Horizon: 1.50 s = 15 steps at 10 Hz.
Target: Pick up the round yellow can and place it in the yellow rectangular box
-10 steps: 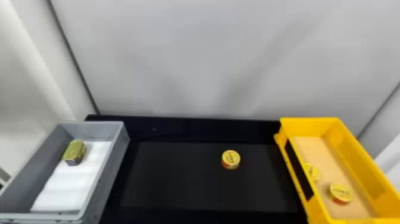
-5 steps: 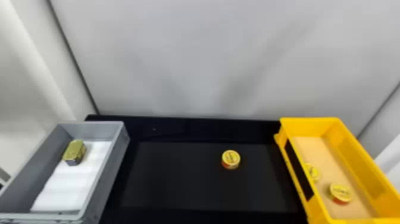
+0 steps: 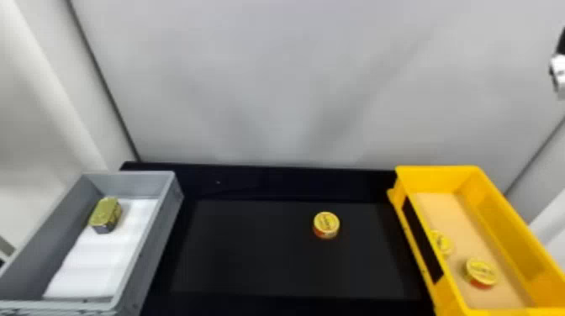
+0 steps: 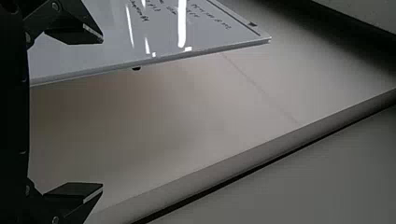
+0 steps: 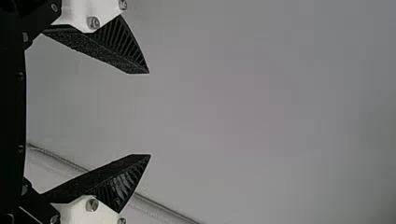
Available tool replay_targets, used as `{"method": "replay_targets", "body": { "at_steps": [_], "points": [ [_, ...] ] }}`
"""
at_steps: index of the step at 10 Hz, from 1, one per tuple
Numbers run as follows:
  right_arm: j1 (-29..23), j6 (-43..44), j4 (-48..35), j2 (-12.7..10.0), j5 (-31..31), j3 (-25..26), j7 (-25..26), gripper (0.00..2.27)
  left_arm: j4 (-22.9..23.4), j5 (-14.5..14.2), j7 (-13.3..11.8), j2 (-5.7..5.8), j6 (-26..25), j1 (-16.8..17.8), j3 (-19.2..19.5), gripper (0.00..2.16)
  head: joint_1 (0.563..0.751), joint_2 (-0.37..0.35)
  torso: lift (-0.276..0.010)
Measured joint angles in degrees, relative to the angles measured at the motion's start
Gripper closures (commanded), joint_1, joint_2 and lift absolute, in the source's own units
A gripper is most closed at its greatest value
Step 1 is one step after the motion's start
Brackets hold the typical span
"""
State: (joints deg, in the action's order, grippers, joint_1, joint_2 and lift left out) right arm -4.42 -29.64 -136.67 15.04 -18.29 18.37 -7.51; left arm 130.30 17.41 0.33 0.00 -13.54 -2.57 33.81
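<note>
On the robot's left side, the left tool (image 4: 102, 114) has its two flat black fingers spread wide, with only air between them. Beyond it, the left wrist view shows a glossy white panel (image 4: 163, 28) with dark handwriting on it, above a pale, plain surface.

At the left of the head view, a grey bin (image 3: 157, 239) stands on the black desk (image 3: 273, 183). A white liner (image 3: 94, 262) lies on the bin's floor, and on it, toward the far end, rests a gold-topped tin (image 3: 105, 214) with rounded corners and dark sides.

In the middle stretch of the desk, nearer the yellow box than the grey bin, sits the round yellow can (image 3: 326, 225). It is flat side up, with an orange-red band low on its side, and touches neither container.

Farther right is the yellow rectangular box (image 3: 515, 239), open at the top, with a tan floor. Two similar cans lie inside: the farther can (image 3: 441, 242) is beside the left wall and partly hidden by it; the nearer can (image 3: 481, 272) is out on the floor.

At the far right edge, part of the right tool (image 3: 558, 73) shows against the pale wall, higher in the view than the box. The round yellow can lies well apart from it, lower and to its left. In the right wrist view, this tool (image 5: 149, 114) is wide open and empty, its ribbed black fingers angled toward each other.
</note>
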Motion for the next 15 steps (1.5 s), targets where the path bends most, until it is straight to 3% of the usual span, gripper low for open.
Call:
{"method": "replay_targets", "body": {
  "at_steps": [15],
  "points": [
    [-11.7,-9.0,9.9,0.1,-1.8,-20.9,-6.5,0.18,-0.6,-0.2,-0.1,0.0,-0.2,-0.3,0.7,0.16,0.686,0.014,-0.055]
  ]
}}
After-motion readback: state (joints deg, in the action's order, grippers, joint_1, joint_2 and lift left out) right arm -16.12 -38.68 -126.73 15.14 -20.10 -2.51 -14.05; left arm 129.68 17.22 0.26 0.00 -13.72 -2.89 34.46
